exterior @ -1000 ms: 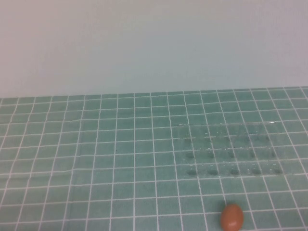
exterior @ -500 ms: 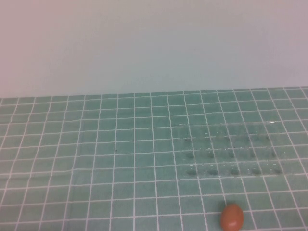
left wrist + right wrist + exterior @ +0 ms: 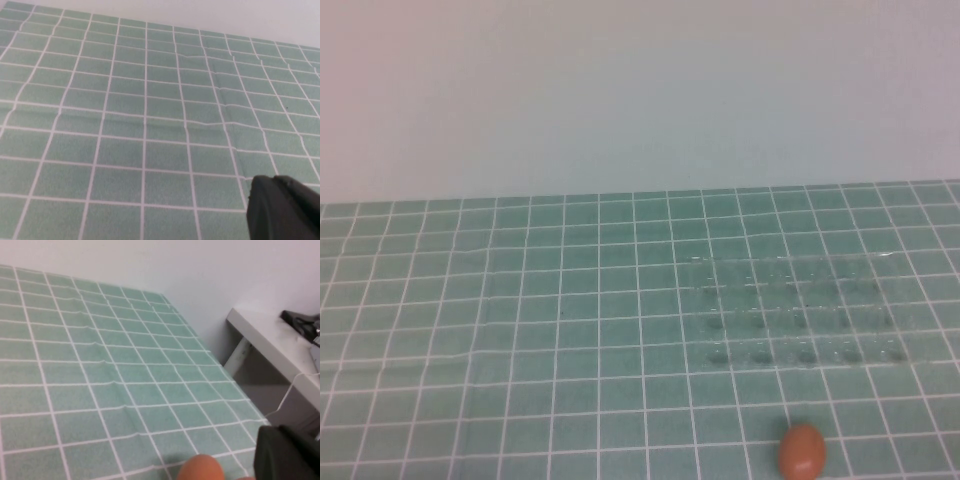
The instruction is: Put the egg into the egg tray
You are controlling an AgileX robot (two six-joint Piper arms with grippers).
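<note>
Jaws first: I cannot tell how either pair stands, because each wrist view shows only a dark bit of its gripper. Neither arm shows in the high view. The left gripper [image 3: 282,207] hangs over bare green squares of the table cloth [image 3: 125,100], with nothing near it. The right gripper [image 3: 287,452] hangs over the cloth too, and the egg [image 3: 201,469] peeks in just beside it, a little orange bump at the edge of that view.

Seen from the high camera, the egg [image 3: 803,450] is the closest thing. It lies on the green cloth [image 3: 520,330] at about 5 o'clock from the middle of the table, close to the near edge of the view. It is small, smooth and orange-brown. It lies close to another orange thing and touches nothing but the cloth.

Farther back, at about 3 o'clock, sits the egg tray [image 3: 795,310]. It is clear plastic and hard to see; the white lines of the cloth show through it. Its little round cups stand in rows. Every cup I can see has no egg in it. The tray and the egg are apart, with a few squares of cloth between them.

Past the tray the cloth ends at a plain pale wall [image 3: 640,90]. In the right wrist view a white shelf [image 3: 270,340] stands beside the table's edge, with something dark lying on it.
</note>
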